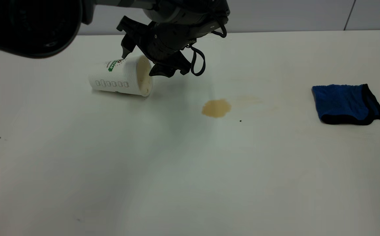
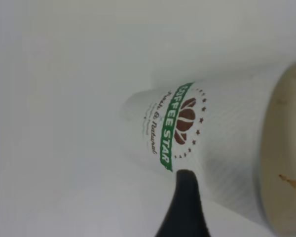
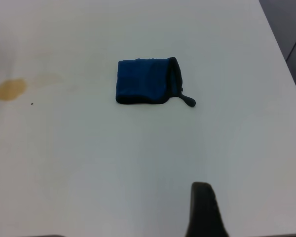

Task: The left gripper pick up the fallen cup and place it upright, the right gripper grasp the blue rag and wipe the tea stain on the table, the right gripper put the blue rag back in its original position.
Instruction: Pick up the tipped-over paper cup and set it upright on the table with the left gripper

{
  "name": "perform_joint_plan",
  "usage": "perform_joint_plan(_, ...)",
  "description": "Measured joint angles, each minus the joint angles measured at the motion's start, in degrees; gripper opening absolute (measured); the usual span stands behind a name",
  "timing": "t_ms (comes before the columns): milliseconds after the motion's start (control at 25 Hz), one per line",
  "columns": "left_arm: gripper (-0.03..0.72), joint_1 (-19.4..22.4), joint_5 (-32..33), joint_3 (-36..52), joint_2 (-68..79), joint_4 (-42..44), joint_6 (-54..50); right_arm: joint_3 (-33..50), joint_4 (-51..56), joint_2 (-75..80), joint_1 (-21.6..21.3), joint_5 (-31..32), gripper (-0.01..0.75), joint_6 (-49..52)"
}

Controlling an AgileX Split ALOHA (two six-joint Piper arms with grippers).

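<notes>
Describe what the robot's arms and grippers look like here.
The left gripper is a black, angular claw head with pointed prongs and looped black cables, on a bulky dark arm. Of the right gripper, only one black, round-tipped finger shows, in its own wrist view. No markings are visible.

On the side of the cup, "COFFEE STAR" is printed in white letters on a green band. Beside the band a line of thin script is seen, too small to be read with certainty.
</notes>
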Motion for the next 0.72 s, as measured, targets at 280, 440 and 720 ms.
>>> perform_joint_plan(280,0.618,2.86,-0.02,0.0,0.17,-0.91,-2.16,0.0,0.0,0.0,0.0,0.0,0.533,0.0)
perform_joint_plan(440,0.531,3.82,0.04,0.0,1.12,-0.96,-2.2,0.0,0.0,0.0,0.0,0.0,0.533,0.0)
perform_joint_plan(720,0.209,3.93,0.73,-0.1,1.39,0.18,-2.22,0.0,-0.04,0.0,0.0,0.0,0.533,0.0)
